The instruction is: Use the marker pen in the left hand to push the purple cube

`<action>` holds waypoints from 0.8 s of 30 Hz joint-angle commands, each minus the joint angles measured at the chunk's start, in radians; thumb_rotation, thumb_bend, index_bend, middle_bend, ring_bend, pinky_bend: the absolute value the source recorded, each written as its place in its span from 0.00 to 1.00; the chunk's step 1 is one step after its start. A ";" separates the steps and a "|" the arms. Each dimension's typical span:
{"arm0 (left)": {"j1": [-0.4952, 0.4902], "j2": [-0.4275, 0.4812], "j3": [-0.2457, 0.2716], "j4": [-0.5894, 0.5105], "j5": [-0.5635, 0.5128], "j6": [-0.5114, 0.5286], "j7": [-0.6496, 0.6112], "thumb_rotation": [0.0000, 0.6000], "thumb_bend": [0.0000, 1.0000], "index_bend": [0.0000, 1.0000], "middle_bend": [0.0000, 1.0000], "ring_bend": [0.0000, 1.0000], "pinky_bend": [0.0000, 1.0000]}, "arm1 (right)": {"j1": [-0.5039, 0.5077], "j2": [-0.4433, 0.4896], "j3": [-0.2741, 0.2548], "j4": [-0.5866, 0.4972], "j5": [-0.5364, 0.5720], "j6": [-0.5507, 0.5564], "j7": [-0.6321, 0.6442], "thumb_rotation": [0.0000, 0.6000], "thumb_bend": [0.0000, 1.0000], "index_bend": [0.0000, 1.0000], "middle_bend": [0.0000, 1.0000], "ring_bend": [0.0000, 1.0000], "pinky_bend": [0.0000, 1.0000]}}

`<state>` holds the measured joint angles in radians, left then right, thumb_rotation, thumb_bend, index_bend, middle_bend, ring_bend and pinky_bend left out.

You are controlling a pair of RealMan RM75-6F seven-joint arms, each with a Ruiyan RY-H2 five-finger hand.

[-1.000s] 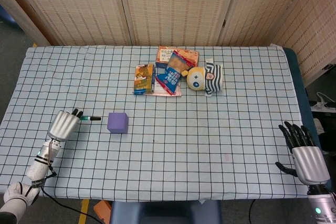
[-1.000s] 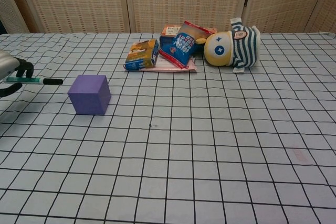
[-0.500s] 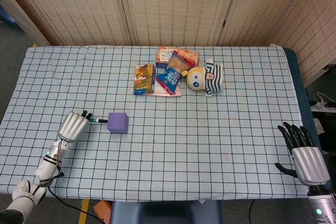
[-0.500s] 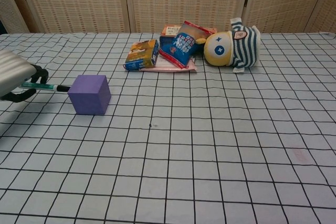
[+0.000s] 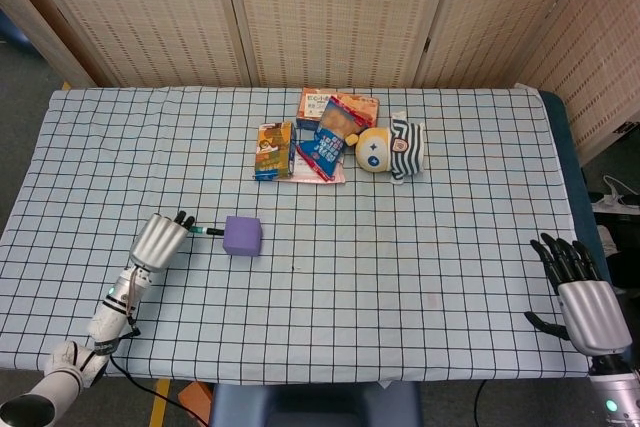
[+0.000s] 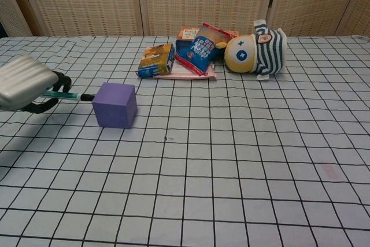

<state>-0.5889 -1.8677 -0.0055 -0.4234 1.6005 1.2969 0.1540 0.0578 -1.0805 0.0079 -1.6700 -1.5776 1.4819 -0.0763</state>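
Left hand (image 5: 160,239), fingers closed around marker pen (image 6: 68,95), is pressing its tip against purple cube (image 5: 242,235), now sliding rightward across checked tablecloth (image 5: 420,277)—push progressing; right hand (image 5: 580,292) is idling open, empty.

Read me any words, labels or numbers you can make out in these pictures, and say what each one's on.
None can be read.
Snack packets: print too small and blurred.
Plush toy: round tag on its cap, illegible.
Marker pen, purple cube: no text visible.
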 commanded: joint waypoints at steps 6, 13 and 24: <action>-0.023 -0.007 0.002 -0.075 0.012 0.013 0.087 1.00 0.68 0.83 0.90 0.92 1.00 | -0.009 0.013 -0.005 -0.004 -0.016 0.019 0.023 1.00 0.02 0.00 0.00 0.00 0.00; -0.045 -0.003 0.001 -0.171 0.016 -0.007 0.192 1.00 0.68 0.83 0.90 0.92 1.00 | -0.016 0.027 -0.012 -0.005 -0.036 0.036 0.050 1.00 0.02 0.00 0.00 0.00 0.00; -0.090 -0.002 -0.013 -0.324 0.021 -0.052 0.369 1.00 0.68 0.83 0.90 0.92 1.00 | -0.032 0.050 -0.024 -0.003 -0.073 0.071 0.097 1.00 0.02 0.00 0.00 0.00 0.00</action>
<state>-0.6677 -1.8672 -0.0124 -0.7289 1.6211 1.2553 0.5005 0.0271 -1.0324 -0.0149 -1.6733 -1.6489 1.5511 0.0183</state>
